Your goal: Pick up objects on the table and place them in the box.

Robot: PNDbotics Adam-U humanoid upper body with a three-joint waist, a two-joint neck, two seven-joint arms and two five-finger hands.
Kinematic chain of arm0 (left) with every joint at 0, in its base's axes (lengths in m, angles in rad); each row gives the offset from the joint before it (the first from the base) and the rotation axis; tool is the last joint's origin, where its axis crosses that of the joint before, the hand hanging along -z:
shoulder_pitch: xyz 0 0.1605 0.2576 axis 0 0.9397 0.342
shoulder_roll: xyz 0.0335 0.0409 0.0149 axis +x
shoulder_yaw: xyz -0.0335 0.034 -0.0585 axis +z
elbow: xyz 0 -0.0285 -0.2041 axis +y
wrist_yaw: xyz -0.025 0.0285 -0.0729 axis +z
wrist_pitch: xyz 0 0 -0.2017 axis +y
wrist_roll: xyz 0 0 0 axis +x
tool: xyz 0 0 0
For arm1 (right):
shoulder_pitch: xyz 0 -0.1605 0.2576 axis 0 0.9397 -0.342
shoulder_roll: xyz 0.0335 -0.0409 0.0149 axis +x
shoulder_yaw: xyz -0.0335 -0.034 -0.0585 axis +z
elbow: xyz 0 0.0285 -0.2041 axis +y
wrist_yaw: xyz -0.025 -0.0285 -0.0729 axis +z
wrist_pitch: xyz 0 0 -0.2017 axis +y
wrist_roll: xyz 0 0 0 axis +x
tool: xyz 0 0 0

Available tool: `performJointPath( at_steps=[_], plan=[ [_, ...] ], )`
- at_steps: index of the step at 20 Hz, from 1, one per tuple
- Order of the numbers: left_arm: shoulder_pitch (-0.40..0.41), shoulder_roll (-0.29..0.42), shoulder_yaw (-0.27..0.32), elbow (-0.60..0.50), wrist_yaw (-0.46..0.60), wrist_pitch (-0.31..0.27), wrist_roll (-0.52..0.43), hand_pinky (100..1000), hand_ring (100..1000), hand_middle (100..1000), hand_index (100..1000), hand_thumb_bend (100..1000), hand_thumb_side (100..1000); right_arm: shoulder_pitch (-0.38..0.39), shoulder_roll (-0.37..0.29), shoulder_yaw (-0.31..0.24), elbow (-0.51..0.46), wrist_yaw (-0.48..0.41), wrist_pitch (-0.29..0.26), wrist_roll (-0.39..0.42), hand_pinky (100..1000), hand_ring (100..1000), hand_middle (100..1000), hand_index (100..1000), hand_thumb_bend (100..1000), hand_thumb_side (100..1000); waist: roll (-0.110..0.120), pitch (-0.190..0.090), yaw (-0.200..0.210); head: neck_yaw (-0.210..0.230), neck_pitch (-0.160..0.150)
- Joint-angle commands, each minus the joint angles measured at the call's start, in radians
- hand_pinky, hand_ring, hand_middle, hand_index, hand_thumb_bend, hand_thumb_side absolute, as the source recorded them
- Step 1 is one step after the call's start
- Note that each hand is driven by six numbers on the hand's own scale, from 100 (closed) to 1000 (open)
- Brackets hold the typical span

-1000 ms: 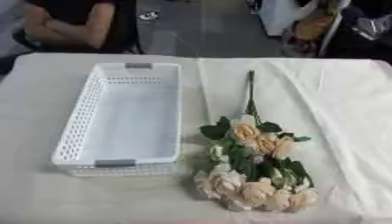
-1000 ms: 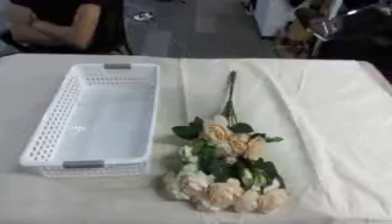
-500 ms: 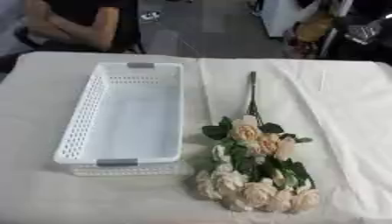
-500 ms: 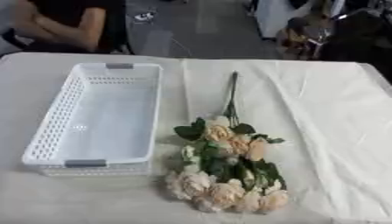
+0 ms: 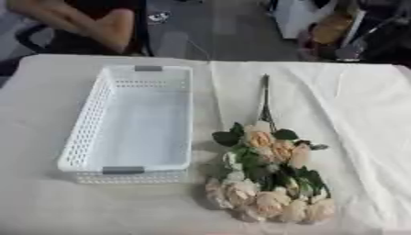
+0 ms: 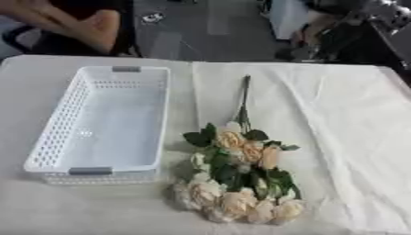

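**A:** Where does the bouquet lie?

**B:** The bunch of cream and peach flowers (image 5: 269, 181) lies flat on the white cloth-covered table (image 5: 361, 119), just beside the right long wall of the white perforated basket (image 5: 132, 124) (the task's box). Its blooms fan out past the basket's near right corner; its dark stem (image 5: 264, 98) runs alongside the basket toward that basket's far end.

**A:** Anything inside the basket?

**B:** Only its pale floor shows, with grey handles at both short ends.

**A:** And the robot's hands?

**B:** The right hand appears at the top right of both eye views; the left appears in neither, so how it stands relative to the flowers, open or closed, cannot be told.
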Motion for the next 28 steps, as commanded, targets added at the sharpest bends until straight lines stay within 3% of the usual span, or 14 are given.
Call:
performJointPath(
  at_steps=[1, 14, 21, 23, 24, 25, 26, 28],
  plan=[
    [-0.017, 0.016, 0.000, -0.017, 0.004, -0.004, -0.006, 480, 558, 670, 702, 100, 812, -0.019, 0.025, 0.015, 0.018, 0.072, -0.326, 0.301, 920, 1000, 949, 988, 437, 568, 0.004, -0.004, 0.004, -0.012, -0.001],
    [-0.036, 0.004, -0.006, -0.017, 0.013, -0.009, -0.017, 480, 559, 669, 702, 100, 812, 0.045, 0.162, 0.058, 0.068, 0.202, -0.326, 0.258, 902, 980, 933, 971, 316, 588, 0.010, 0.008, 0.027, -0.016, -0.001],
    [-0.044, 0.003, -0.008, -0.017, 0.016, -0.011, -0.021, 480, 559, 669, 702, 100, 813, 0.045, 0.189, 0.094, 0.084, 0.226, -0.326, 0.272, 901, 981, 932, 970, 323, 634, 0.010, 0.013, 0.034, -0.024, -0.001],
    [-0.046, 0.005, -0.008, -0.017, 0.017, -0.011, -0.022, 480, 559, 669, 702, 100, 812, 0.039, 0.180, 0.120, 0.079, 0.229, -0.326, 0.282, 905, 987, 933, 981, 352, 677, 0.007, 0.014, 0.036, -0.024, -0.001],
    [-0.047, 0.007, -0.009, -0.017, 0.016, -0.011, -0.023, 480, 559, 669, 702, 100, 812, 0.034, 0.169, 0.140, 0.072, 0.229, -0.326, 0.291, 908, 994, 935, 988, 429, 755, 0.004, 0.014, 0.037, -0.022, -0.001],
    [-0.049, 0.008, -0.009, -0.017, 0.016, -0.011, -0.024, 480, 559, 669, 702, 100, 812, 0.029, 0.157, 0.158, 0.063, 0.226, -0.326, 0.300, 908, 994, 937, 988, 397, 745, 0.002, 0.014, 0.038, -0.021, -0.001],
    [-0.050, 0.011, -0.010, -0.017, 0.016, -0.012, -0.025, 480, 559, 669, 702, 100, 811, 0.024, 0.141, 0.181, 0.051, 0.223, -0.326, 0.310, 910, 999, 938, 988, 450, 816, -0.003, 0.013, 0.039, -0.019, -0.001],
    [-0.053, 0.014, -0.013, -0.017, 0.017, -0.012, -0.029, 481, 559, 668, 702, 100, 811, 0.016, 0.102, 0.226, 0.020, 0.217, -0.326, 0.329, 911, 1000, 938, 988, 447, 872, -0.010, 0.011, 0.040, -0.018, -0.001]
  ],
)
